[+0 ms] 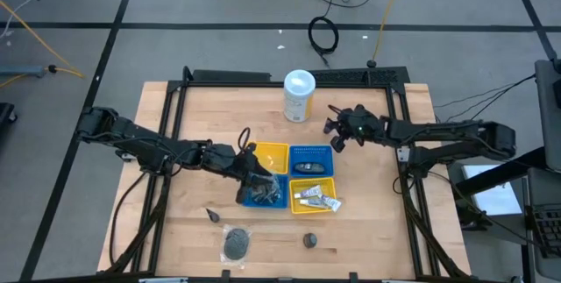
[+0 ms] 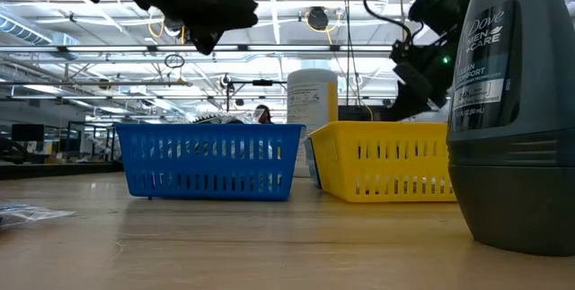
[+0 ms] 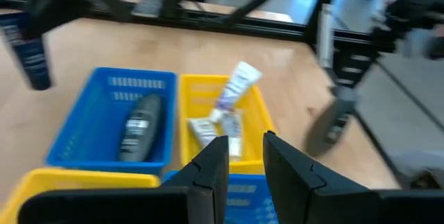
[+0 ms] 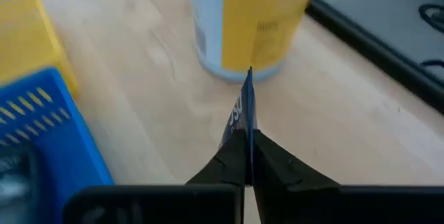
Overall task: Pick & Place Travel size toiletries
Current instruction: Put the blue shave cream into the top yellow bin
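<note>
**A:** What lies nearest on the table (image 1: 175, 230)?

**B:** A grey mesh puff (image 1: 236, 244), round and crinkled. Near it are a small black piece (image 1: 211, 215) and an upright grey roll-on (image 2: 512, 101), smooth plastic with a printed label.

**A:** And the tubes?

**B:** The white tubes (image 1: 316, 199) lie flat in the near yellow tray (image 1: 313, 210), one tilted over the rim. They are soft squeeze tubes with blue print. The trays are slotted plastic, four set in a square.

**A:** The left gripper (image 3: 244, 141)?

**B:** It hangs over the near blue tray (image 1: 282, 204), beside the tubes. Its fingers are slightly parted, with nothing between them. What is dark in that tray I cannot tell.

**A:** Farther back?

**B:** A dark grey bottle (image 1: 313, 167) lies in the far blue tray (image 1: 311, 151).

**A:** And the right gripper (image 4: 248, 135)?

**B:** It is beyond the trays, near the white canister (image 1: 299, 95) with the yellow label. It is clenched on a thin blue packet (image 4: 245, 106), flat and seen edge-on, which stands up from the fingertips.
</note>
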Tool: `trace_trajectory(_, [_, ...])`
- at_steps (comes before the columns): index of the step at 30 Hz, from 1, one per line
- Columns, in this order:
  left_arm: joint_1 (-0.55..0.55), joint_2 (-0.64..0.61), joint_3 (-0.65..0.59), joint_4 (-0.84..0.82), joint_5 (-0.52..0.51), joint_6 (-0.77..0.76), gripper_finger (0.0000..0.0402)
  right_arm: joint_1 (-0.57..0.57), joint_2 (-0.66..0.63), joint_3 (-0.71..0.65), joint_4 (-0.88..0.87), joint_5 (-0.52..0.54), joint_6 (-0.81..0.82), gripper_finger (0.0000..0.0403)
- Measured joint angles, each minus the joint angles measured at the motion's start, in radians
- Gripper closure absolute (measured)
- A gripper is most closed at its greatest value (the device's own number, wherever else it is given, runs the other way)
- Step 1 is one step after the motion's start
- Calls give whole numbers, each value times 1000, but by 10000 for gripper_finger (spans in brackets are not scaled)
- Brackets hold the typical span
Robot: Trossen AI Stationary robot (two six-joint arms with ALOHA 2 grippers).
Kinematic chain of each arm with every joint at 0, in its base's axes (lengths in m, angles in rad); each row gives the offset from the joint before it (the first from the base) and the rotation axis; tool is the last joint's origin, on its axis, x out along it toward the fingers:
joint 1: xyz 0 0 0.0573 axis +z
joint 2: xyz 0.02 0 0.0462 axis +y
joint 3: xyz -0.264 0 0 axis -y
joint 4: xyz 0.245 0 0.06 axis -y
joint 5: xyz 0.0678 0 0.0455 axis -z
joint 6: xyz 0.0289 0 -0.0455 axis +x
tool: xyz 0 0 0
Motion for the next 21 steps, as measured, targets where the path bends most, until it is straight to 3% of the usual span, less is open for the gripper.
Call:
trace_trajectory(4, [0,0,0,0,-79,-10,314,10,-46,14,33,-51,3,402])
trace_trajectory(8, [0,0,0,0,-94,-10,314,62,-102,17,106,-89,10,402])
trace_trajectory(21, [-1,3,0,92,-186,19,313,355,-125,19,407,-93,-8,403])
